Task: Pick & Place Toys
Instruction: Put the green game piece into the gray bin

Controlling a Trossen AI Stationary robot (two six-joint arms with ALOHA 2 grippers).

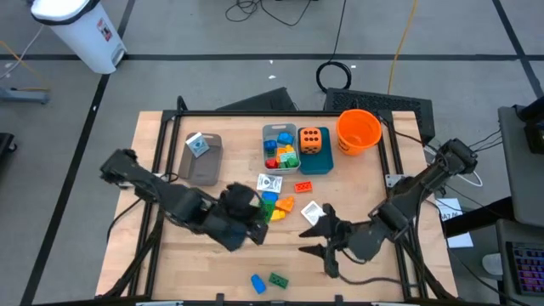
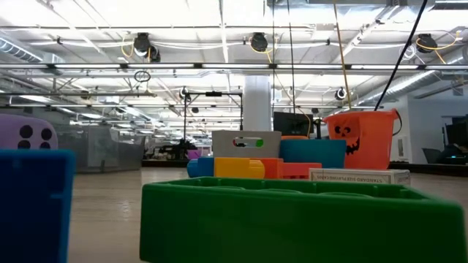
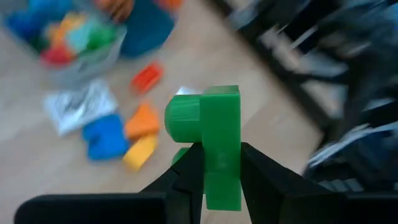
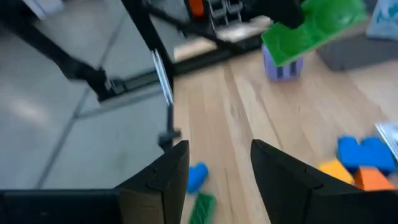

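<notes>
My left gripper (image 1: 255, 223) (image 3: 221, 158) is near the table's middle, shut on a green brick (image 3: 219, 140) above a loose pile of blue, orange and yellow bricks (image 1: 276, 204). The right wrist view also shows that green brick (image 4: 311, 28) in the air. My right gripper (image 1: 316, 231) (image 4: 219, 152) is open and empty, just right of the pile. A blue brick (image 1: 257, 282) and a green brick (image 1: 278, 279) lie near the front edge. White packets (image 1: 269, 183) (image 1: 310, 211) and a red brick (image 1: 303, 186) lie by the pile. My left gripper pinches the green brick's studded top and underside between its two fingers (image 3: 189, 171). The brick's upper part stands out past the fingertips, and a stud (image 3: 183, 115) points sideways. The arm comes from the table's left. The brick is lifted clear of the table.
A grey bin with several bricks (image 1: 280, 146), a teal bin with an orange die (image 1: 313, 140) and an orange bucket (image 1: 357, 129) stand at the back. Another grey bin (image 1: 202, 157) stands back left. A purple die (image 4: 283, 65) sits on the table beside it.
</notes>
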